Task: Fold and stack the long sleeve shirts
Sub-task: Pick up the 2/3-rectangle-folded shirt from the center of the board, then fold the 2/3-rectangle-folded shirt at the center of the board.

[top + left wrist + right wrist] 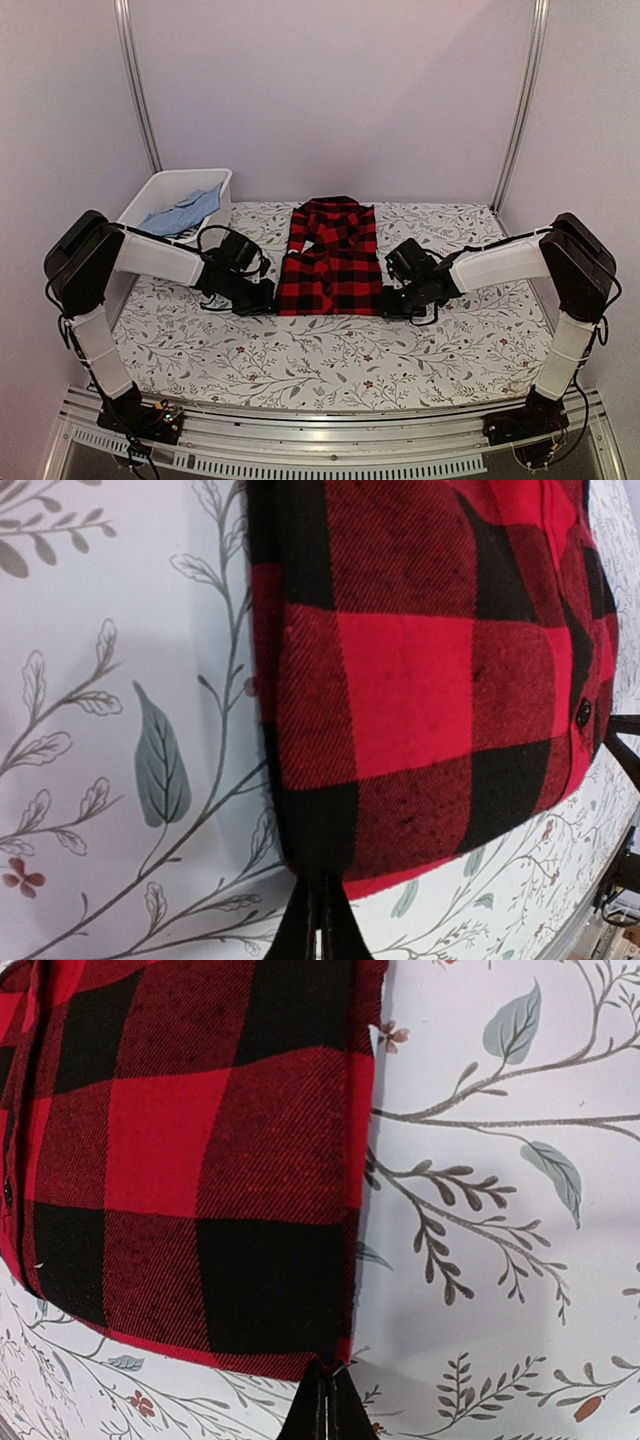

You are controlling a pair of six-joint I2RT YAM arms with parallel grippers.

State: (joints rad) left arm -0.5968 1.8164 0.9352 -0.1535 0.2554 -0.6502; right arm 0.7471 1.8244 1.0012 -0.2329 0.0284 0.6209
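Note:
A red-and-black check long sleeve shirt (330, 258) lies folded flat in the middle of the table, collar at the far end. My left gripper (268, 297) is at its near left corner. In the left wrist view the jaws (320, 882) are pressed together on the hem corner of the shirt (430, 680). My right gripper (388, 303) is at the near right corner. In the right wrist view its jaws (327, 1370) are pressed together on the corner of the shirt (200, 1160). The cloth lies low on the table.
A white plastic bin (165, 188) stands at the back left and holds a blue cloth (185, 213). The floral tablecloth (330, 350) covers the table. Metal uprights and walls stand at the back and sides.

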